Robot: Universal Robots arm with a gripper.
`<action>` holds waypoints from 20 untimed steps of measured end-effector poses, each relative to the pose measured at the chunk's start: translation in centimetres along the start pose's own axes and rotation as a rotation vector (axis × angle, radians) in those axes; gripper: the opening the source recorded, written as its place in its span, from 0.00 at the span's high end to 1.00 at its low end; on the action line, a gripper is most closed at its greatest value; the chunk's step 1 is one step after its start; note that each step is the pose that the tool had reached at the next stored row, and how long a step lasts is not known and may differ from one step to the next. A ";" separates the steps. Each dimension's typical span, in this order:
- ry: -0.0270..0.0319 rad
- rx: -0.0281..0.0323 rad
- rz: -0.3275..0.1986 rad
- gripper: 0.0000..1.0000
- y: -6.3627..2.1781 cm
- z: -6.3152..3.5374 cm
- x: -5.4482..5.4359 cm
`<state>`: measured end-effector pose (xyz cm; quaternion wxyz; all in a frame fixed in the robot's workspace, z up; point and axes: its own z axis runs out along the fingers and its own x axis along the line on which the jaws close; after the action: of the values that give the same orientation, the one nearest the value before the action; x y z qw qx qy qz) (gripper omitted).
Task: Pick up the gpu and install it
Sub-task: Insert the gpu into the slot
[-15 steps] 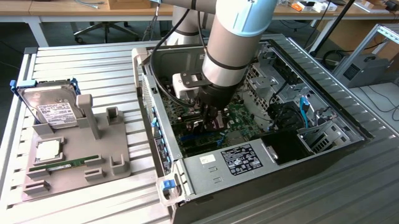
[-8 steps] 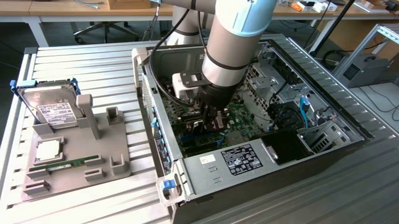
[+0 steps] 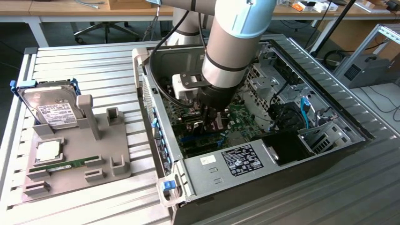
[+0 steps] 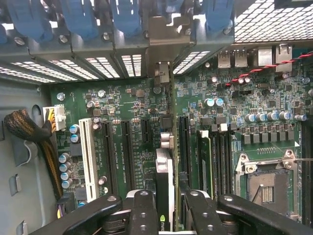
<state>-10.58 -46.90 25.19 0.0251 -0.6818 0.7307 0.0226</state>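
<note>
Pickup done: your pincer (image 4: 168, 211) grips the gpu (image 4: 165, 169) edge-on over the motherboard (image 4: 127, 107) slots; seating looks unfinished.

The exterior view looks steeply down from high up and some way off, taking in the slatted table (image 3: 81, 61), the open computer case (image 3: 340, 110) and the arm (image 3: 237, 42). The wrist view sits close inside the case, facing the motherboard (image 4: 132, 103) straight on, past the gripper (image 4: 168, 205) clasping the gpu (image 4: 165, 171). Both views share that motherboard.
</note>
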 end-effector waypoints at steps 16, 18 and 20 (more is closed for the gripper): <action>-0.0002 0.0001 0.001 0.73 0.04 0.02 0.0; -0.0002 0.0001 0.001 0.73 0.04 0.02 0.0; -0.0002 0.0001 0.001 0.73 0.04 0.02 0.0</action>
<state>-10.63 -46.90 25.17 0.0252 -0.6815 0.7310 0.0227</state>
